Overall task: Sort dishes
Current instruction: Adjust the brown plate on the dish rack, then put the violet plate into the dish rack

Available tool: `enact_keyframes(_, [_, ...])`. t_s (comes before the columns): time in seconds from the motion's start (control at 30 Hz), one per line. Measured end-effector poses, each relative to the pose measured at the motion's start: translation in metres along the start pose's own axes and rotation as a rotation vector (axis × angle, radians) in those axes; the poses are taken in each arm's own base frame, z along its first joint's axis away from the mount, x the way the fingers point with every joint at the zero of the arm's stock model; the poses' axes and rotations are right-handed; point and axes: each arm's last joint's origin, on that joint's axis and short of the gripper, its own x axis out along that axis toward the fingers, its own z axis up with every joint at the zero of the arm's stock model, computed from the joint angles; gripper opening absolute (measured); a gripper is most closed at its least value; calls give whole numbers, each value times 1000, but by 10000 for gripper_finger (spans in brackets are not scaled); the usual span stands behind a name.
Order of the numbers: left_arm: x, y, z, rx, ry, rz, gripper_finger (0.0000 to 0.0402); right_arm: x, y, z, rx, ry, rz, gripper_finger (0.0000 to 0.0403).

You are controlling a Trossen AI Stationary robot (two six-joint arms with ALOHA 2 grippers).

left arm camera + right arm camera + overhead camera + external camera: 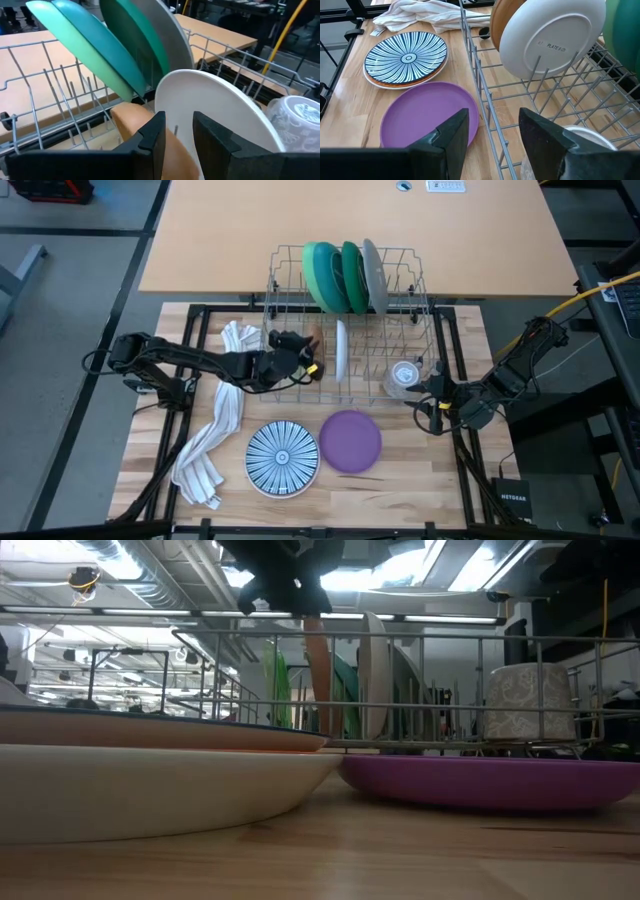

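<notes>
A wire dish rack point(290, 255) holds light green point(318, 275), teal point(350, 275) and grey point(374, 275) plates upright at its far end. A white plate point(341, 348) stands nearer. My left gripper point(305, 358) reaches into the rack from the left and is part open at an orange plate point(130, 120) standing beside the white plate point(215, 105). My right gripper point(425, 402) is open and empty by the rack's near right corner. A blue-and-white striped plate point(283, 458) lies on an orange-rimmed plate, beside a purple plate point(350, 440) on the table. My left gripper has the orange plate's upper rim point(175, 152) between its two fingers, coming from above and the table's left. The plate point(316, 670) stands on edge below the fingers, its lower part down among the rack's wires.
A white striped towel point(215, 430) lies on the table left of the rack. A patterned cup point(405, 375) sits in the rack's right near part. Bare wood shows near the table's front edge. A tan board lies beyond the rack.
</notes>
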Motion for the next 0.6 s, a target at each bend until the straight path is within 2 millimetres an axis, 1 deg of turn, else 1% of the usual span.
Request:
enact_keyframes(0.27, [-5,-4,-1,24,-3,-8,88,0,0,0,1,0,0,179])
enact_keyframes(0.4, [-6,-3,2,32,-14,-10,88,0,0,0,1,0,0,179])
enact_keyframes(0.5, [-12,-1,10,14,-37,-23,88,0,0,0,1,0,1,179])
enact_keyframes(0.6, [-24,0,24,-39,-78,-55,88,0,0,0,1,-1,1,179])
